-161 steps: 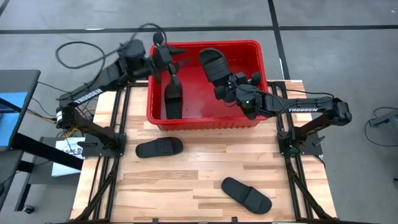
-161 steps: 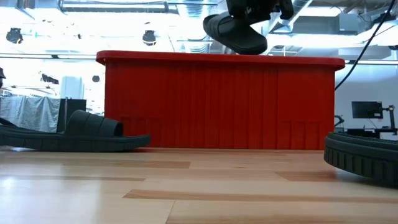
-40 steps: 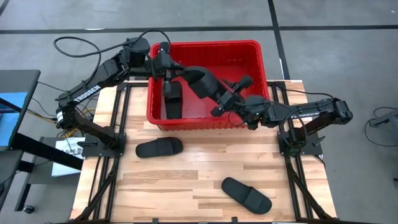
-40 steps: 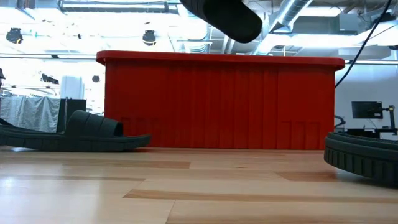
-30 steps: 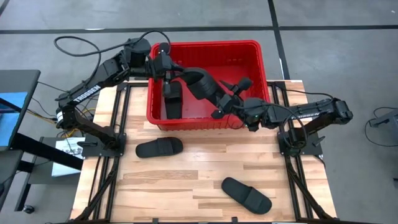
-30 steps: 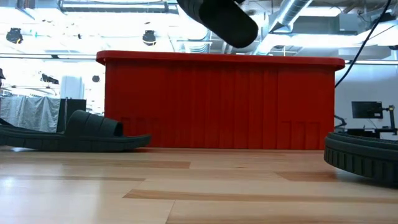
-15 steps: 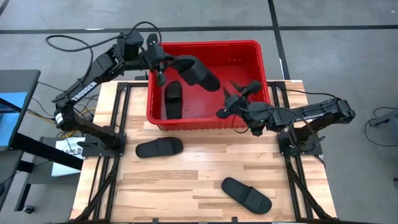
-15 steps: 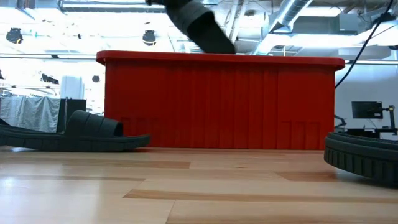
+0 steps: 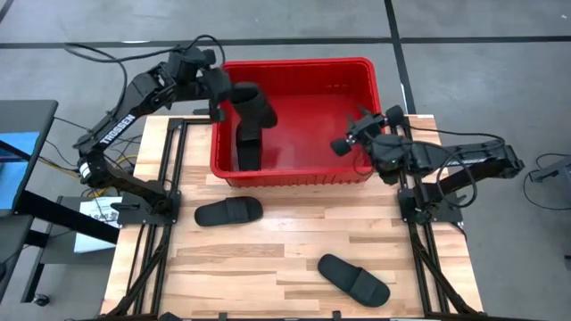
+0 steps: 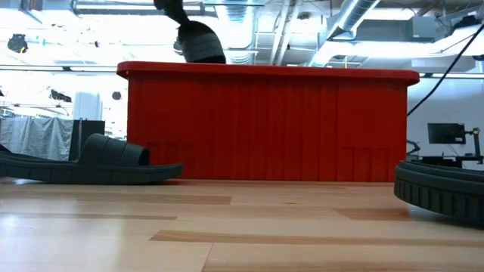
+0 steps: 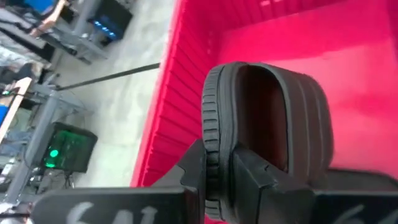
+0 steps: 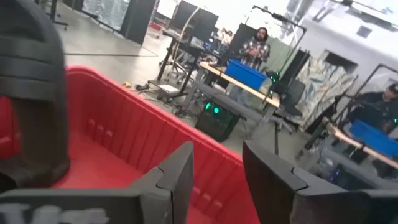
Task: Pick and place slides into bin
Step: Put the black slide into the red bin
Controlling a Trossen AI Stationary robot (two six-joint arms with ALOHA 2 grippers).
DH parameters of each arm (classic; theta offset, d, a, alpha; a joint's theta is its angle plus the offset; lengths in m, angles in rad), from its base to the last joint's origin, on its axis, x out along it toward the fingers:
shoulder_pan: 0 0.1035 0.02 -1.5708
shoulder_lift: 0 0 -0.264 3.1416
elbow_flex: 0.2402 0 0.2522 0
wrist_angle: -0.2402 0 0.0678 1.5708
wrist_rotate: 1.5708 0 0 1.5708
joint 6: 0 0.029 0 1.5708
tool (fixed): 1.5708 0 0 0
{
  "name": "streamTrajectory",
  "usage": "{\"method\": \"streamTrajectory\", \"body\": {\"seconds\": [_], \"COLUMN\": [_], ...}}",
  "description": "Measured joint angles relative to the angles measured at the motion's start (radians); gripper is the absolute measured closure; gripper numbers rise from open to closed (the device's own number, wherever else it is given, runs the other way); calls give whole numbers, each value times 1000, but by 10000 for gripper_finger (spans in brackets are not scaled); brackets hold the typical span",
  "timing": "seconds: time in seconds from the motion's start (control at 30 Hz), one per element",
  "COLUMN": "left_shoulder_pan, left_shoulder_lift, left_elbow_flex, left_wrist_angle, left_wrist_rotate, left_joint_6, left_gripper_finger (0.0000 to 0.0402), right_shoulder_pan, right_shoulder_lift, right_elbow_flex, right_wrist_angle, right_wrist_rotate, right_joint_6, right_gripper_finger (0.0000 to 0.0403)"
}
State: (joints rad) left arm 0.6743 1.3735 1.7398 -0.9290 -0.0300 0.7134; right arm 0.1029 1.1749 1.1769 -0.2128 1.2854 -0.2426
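Note:
My left gripper [image 9: 223, 96] is shut on a black slide [image 9: 252, 105] over the left part of the red bin [image 9: 303, 62]. In the low view this slide [image 10: 198, 39] shows just above the bin's rim [image 10: 265, 73]. A second slide [image 9: 247, 147] lies on the bin's floor below it. Two more slides lie flat on the table, one [image 9: 228, 211] in front of the bin's left end and one [image 9: 354, 279] near the front right. My right gripper [image 9: 350, 132] is open and empty over the bin's right end. My left gripper pinches the slide's sole at one end [image 11: 214, 165] between its two fingers. One finger [image 11: 193, 168] is on the underside and the other [image 11: 252, 174] on the footbed side. The fingers come from the table's left. The slide is lifted clear of the bin's floor, with its free end tipped down.
The bin's right half [image 9: 330, 116] holds nothing. The wooden table [image 9: 294, 241] has bare boards between the two loose slides. In the right wrist view, people and workbenches [image 12: 255, 56] show in the room beyond the bin's wall [image 12: 124, 130].
The slide has passed from my right gripper to my left. My right gripper has let go, opened and drawn back toward the table's right edge. My left gripper has carried the slide from the bin's middle toward its left wall, and the slide has tipped steeper.

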Motion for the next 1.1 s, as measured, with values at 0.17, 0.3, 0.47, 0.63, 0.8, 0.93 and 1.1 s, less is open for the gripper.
{"method": "streamTrajectory", "body": {"seconds": [0.17, 0.3, 0.47, 0.63, 0.8, 0.93, 1.1], "left_shoulder_pan": [1, 0, 3, 1, 2, 2, 4], "left_shoulder_lift": [0, 0, 19, 62, 119, 158, 196], "left_elbow_flex": [39, 52, 52, 52, 52, 52, 52], "left_wrist_angle": [-116, -228, -320, -330, -358, -381, -380], "left_wrist_rotate": [97, 122, 141, 161, 167, 175, 180], "left_joint_6": [45, 98, 116, 137, 142, 148, 152], "left_gripper_finger": [370, 370, 370, 370, 370, 370, 370], "right_shoulder_pan": [-24, -41, -64, -79, -81, -80, -86], "right_shoulder_lift": [6, 23, 23, 23, 23, 23, 23], "right_elbow_flex": [0, 0, 0, 0, 0, 0, 0], "right_wrist_angle": [-71, -76, -110, -128, -131, -132, -154], "right_wrist_rotate": [-4, -23, -81, -88, -111, -112, -114], "right_joint_6": [43, 42, 64, 86, 86, 86, 90], "right_gripper_finger": [275, 275, 275, 276, 275, 276, 275]}}
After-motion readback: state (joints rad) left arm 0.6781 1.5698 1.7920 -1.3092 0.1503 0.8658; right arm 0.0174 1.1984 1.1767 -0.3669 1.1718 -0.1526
